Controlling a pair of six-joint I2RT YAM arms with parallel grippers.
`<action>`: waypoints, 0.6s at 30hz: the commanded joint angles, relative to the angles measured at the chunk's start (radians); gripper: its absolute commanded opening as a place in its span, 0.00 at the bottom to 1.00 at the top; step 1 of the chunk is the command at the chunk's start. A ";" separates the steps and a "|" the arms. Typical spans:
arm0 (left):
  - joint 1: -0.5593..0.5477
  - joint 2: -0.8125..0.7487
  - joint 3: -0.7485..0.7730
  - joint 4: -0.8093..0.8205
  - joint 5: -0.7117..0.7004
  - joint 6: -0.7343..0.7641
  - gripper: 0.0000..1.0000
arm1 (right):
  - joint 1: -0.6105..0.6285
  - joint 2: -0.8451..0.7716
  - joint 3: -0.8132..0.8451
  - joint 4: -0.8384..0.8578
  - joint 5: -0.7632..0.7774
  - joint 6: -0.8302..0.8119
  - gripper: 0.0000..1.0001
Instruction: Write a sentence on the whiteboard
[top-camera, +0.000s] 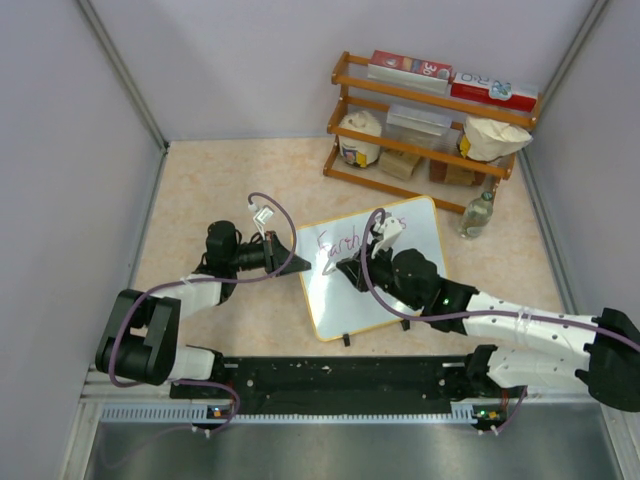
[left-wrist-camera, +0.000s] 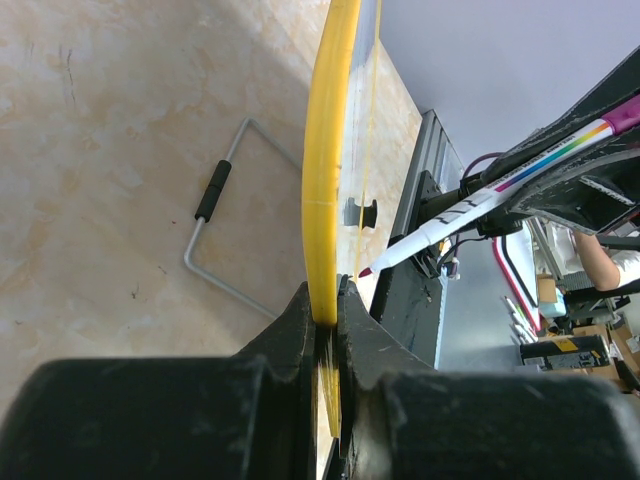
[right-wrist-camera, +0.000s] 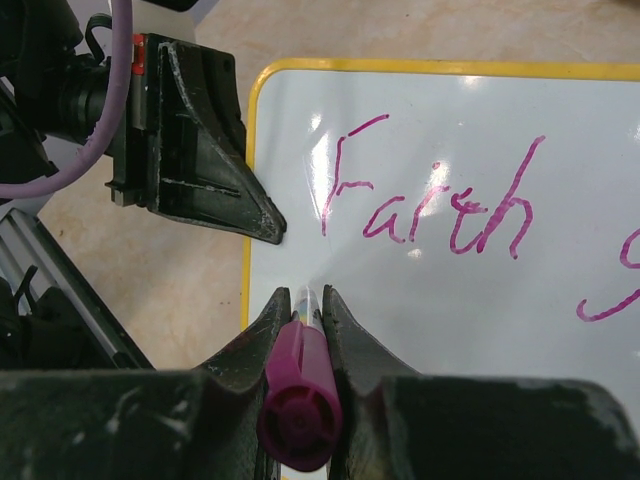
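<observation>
The whiteboard (top-camera: 335, 305), white with a yellow frame, lies tilted in the middle of the table. My left gripper (top-camera: 298, 262) is shut on its left edge; in the left wrist view the jaws (left-wrist-camera: 326, 310) pinch the yellow frame (left-wrist-camera: 325, 150). My right gripper (top-camera: 345, 268) is shut on a pink-capped marker (right-wrist-camera: 300, 400), whose tip (left-wrist-camera: 365, 271) is at the board surface. The pink sentence reads "Faith" (right-wrist-camera: 430, 205), with one more stroke at the right edge (right-wrist-camera: 610, 290). The marker points below and left of the "F".
A wooden shelf (top-camera: 430, 150) at the back right holds boxes, jars and bags. A clear bottle (top-camera: 477, 215) stands just right of the board. A wire stand with a black grip (left-wrist-camera: 212, 190) lies under the board. Grey walls enclose the table.
</observation>
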 joint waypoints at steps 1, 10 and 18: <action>-0.019 0.010 0.012 0.004 -0.014 0.084 0.00 | 0.015 -0.002 0.032 0.043 0.034 -0.002 0.00; -0.019 0.007 0.011 0.004 -0.016 0.084 0.00 | 0.016 -0.002 0.001 0.014 0.050 -0.002 0.00; -0.019 0.009 0.012 0.003 -0.016 0.085 0.00 | 0.015 -0.009 -0.021 -0.009 0.058 0.001 0.00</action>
